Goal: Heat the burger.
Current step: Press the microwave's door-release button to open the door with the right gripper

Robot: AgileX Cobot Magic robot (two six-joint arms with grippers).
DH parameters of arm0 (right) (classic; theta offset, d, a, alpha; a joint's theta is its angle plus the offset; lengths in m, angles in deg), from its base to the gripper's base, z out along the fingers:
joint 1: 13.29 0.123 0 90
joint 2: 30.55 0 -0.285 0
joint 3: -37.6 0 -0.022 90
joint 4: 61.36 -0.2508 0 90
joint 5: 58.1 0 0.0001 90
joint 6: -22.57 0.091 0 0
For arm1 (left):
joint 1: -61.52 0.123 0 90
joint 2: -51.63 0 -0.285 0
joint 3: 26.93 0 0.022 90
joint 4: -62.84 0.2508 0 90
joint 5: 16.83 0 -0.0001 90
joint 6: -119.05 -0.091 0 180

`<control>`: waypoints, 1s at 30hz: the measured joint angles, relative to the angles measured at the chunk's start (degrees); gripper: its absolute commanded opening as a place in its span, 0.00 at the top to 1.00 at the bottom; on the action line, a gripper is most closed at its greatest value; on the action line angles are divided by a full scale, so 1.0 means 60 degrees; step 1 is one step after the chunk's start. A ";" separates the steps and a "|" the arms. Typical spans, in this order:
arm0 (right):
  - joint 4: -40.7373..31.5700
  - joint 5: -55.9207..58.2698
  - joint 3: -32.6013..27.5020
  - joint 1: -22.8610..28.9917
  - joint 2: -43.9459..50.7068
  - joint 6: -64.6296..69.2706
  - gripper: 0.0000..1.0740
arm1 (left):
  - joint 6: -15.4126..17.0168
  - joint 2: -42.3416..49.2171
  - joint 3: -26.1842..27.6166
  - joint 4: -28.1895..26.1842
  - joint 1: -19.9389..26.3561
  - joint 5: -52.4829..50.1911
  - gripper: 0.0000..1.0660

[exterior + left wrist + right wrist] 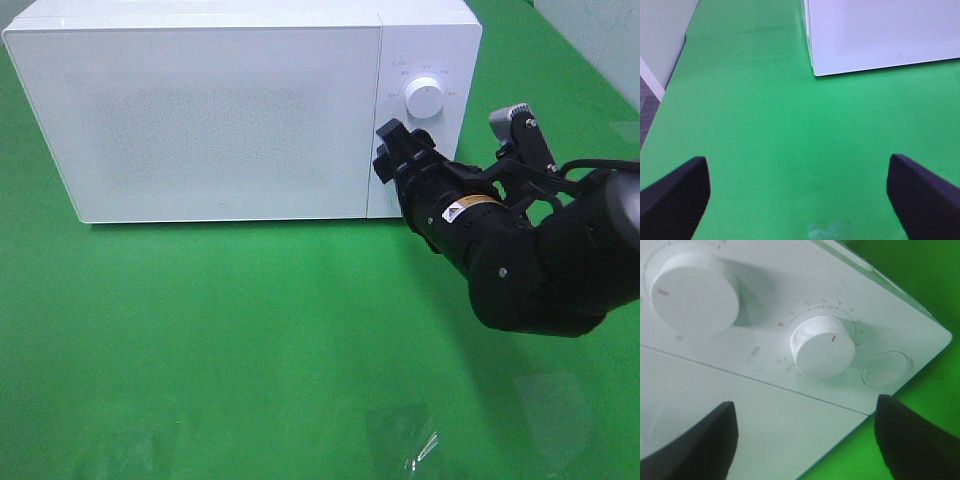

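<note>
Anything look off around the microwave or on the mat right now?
Nothing damaged or spilled. The microwave stands with its door shut, and the right gripper is open by its dials. Only a small shiny clear scrap lies on the green cloth; I cannot tell what.

White microwave, green surface, right jaws by control panel

Left end effector and right end effector agape (empty).
</note>
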 measured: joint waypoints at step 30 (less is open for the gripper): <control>0.3352 0.9721 -0.0057 -0.1853 0.5539 -0.7506 0.31 | 0.0000 0.0000 0.0000 0.0000 0.0000 0.0000 0.17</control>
